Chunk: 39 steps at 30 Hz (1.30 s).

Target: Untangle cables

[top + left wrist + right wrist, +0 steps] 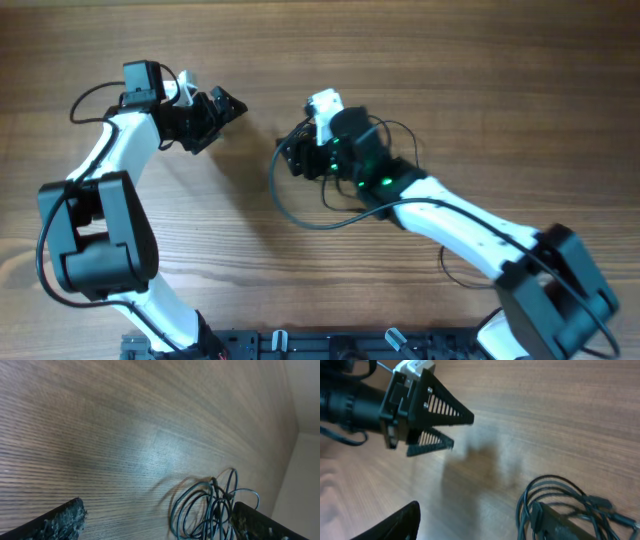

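Light wood-grain surface (450, 60) is shown, with the grain run left to right in the overhead view. Thin black cables (212, 506) are laid on it right of centre, bunched in tangled, overlapping loops. One wider loop is spread out toward the near edge.

Overhead down; wrist close-ups sharing cables (216, 502)

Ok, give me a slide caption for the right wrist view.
The left gripper hangs open above the wooden table, tangled black cables coiled at lower right.
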Available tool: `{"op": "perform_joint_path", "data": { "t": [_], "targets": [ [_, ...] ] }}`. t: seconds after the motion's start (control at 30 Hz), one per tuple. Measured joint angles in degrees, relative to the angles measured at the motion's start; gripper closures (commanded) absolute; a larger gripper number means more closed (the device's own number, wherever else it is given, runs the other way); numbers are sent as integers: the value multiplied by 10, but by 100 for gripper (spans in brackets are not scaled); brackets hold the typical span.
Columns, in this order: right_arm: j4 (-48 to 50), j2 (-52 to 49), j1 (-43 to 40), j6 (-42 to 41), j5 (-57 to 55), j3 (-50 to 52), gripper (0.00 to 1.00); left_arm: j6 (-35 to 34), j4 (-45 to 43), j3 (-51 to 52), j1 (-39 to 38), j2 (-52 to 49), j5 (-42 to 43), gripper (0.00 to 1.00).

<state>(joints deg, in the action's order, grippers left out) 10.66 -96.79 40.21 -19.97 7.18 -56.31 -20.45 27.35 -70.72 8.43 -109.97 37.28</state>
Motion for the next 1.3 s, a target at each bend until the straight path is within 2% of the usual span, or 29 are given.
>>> {"op": "perform_joint_path", "data": {
  "t": [0.03, 0.07, 0.2, 0.27, 0.33, 0.43, 0.6, 0.7, 0.73, 1.0, 1.03, 1.07, 1.13, 1.17, 1.3],
  "targets": [
    [18, -11, 5, 7, -11, 0, 29, 0, 0, 0, 0, -3, 3, 4],
    [38, -24, 10, 15, -22, 0, 29, 0, 0, 0, 0, -7, 7, 0],
    [93, -67, 12, 31, -45, 0, 30, 1, 0, 0, 0, -8, 17, 0],
    [102, -91, 12, 36, -53, 0, 35, 0, 0, 0, 0, -8, 19, 0],
    [104, -110, 12, 38, -60, 0, 42, 0, 0, 0, 0, -8, 19, 0],
    [100, -126, 12, 42, -63, 0, 59, 0, 0, 0, 0, -8, 19, 0],
    [84, -129, 12, 47, -73, 0, 78, 0, 0, 0, 0, -8, 19, 0],
    [66, -129, 12, 47, -77, 0, 94, 0, 0, 0, 0, -8, 19, 0],
    [64, -129, 12, 47, -79, 0, 96, 0, 0, 0, 0, -8, 19, 0],
    [65, -128, 12, 49, -114, 0, 96, 0, 0, 0, 0, -8, 19, 0],
    [65, -126, 12, 49, -117, 0, 93, 0, 0, 0, 0, -8, 19, 0],
    [65, -121, 12, 49, -119, 0, 84, 0, 0, 0, 0, -8, 19, 0],
    [64, -103, 12, 51, -122, 0, 55, 1, 0, 0, 0, -8, 19, 0],
    [63, -88, 12, 49, -123, 0, 47, 1, 0, 0, 0, -8, 19, 0],
    [63, -49, 12, 50, -121, -1, 41, 0, 0, 0, 0, -8, 19, 0]
  ]
}}
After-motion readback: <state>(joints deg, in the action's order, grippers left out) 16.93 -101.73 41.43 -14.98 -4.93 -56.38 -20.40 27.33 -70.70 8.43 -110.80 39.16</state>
